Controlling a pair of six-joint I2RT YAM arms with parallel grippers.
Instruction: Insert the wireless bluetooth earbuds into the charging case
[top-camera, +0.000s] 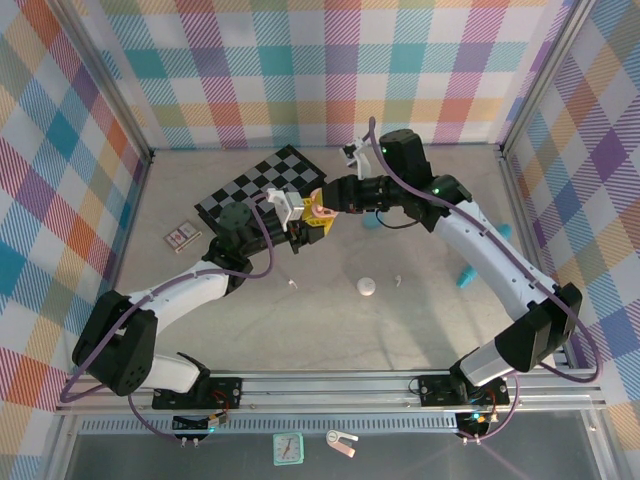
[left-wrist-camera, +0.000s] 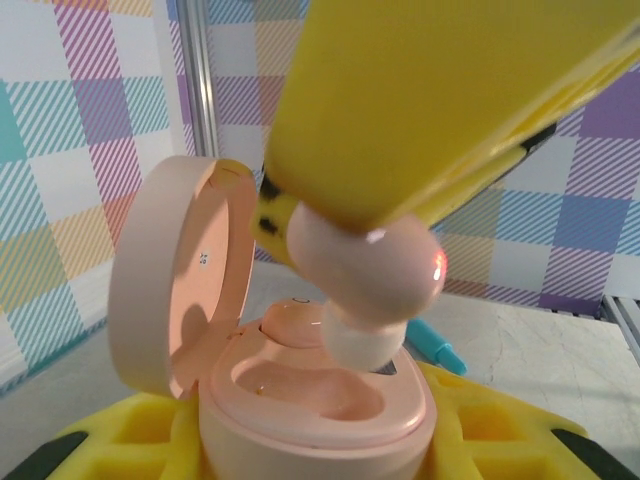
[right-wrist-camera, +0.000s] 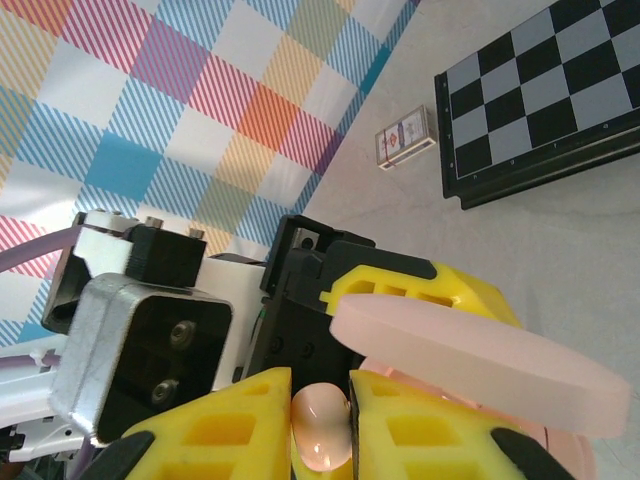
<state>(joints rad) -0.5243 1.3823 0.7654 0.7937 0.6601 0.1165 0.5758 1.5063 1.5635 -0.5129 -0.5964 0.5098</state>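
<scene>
My left gripper (top-camera: 300, 226) is shut on a pink charging case (left-wrist-camera: 310, 420) and holds it above the table with its round lid (left-wrist-camera: 170, 280) hinged open. One pink earbud (left-wrist-camera: 292, 322) sits in the far slot, and the near slot is empty. My right gripper (right-wrist-camera: 320, 425) is shut on a second pink earbud (left-wrist-camera: 370, 280), its white tip just above the case's rim by the near slot. In the right wrist view that earbud (right-wrist-camera: 320, 430) is pinched between my yellow fingers (right-wrist-camera: 430, 430), with the lid (right-wrist-camera: 470, 360) just beyond. The two grippers meet at mid-table (top-camera: 318, 212).
A chessboard (top-camera: 265, 185) lies at the back left with a small card box (top-camera: 180, 236) beside it. A white pebble-shaped case (top-camera: 366, 287) and two small white earbuds (top-camera: 293, 284) (top-camera: 397, 280) lie in front. Teal items lie at the right (top-camera: 467, 275) and behind (top-camera: 372, 222).
</scene>
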